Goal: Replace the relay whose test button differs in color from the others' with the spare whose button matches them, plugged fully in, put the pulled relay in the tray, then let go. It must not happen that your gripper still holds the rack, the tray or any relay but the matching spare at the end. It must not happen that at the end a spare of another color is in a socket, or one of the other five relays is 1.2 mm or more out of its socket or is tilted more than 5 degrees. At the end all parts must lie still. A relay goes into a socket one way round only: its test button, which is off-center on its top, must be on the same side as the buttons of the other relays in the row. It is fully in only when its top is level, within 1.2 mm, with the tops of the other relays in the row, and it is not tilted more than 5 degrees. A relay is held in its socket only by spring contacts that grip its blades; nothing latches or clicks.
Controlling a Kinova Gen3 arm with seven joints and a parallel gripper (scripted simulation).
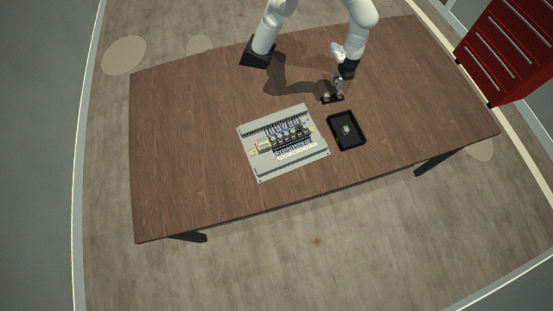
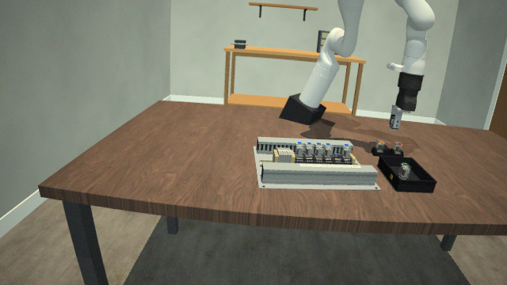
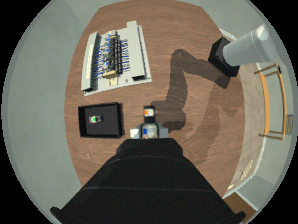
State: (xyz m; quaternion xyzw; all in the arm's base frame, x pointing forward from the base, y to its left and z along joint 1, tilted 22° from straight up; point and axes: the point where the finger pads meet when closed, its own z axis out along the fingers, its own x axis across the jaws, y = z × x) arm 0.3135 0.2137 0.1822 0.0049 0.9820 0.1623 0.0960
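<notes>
My gripper (image 2: 394, 122) hangs above the back right of the table, shut on a small grey spare relay (image 1: 337, 81); its button colour is too small to tell. It holds the relay clear above a small black stand (image 2: 387, 150). On the stand are a spare with an orange button (image 2: 380, 146) and one with a red button (image 2: 398, 146). The black tray (image 2: 406, 173) in front of the stand holds a relay with a green button (image 2: 404, 169). The grey panel (image 2: 314, 163) carries a row of relays with blue buttons (image 2: 322, 150). The panel also shows in the wrist view (image 3: 115, 55).
The arm's black base (image 2: 302, 109) stands at the back of the table, behind the panel. A red tool cabinet (image 1: 511, 43) stands off the table to the right. A wooden shelf unit (image 2: 291, 75) is against the far wall.
</notes>
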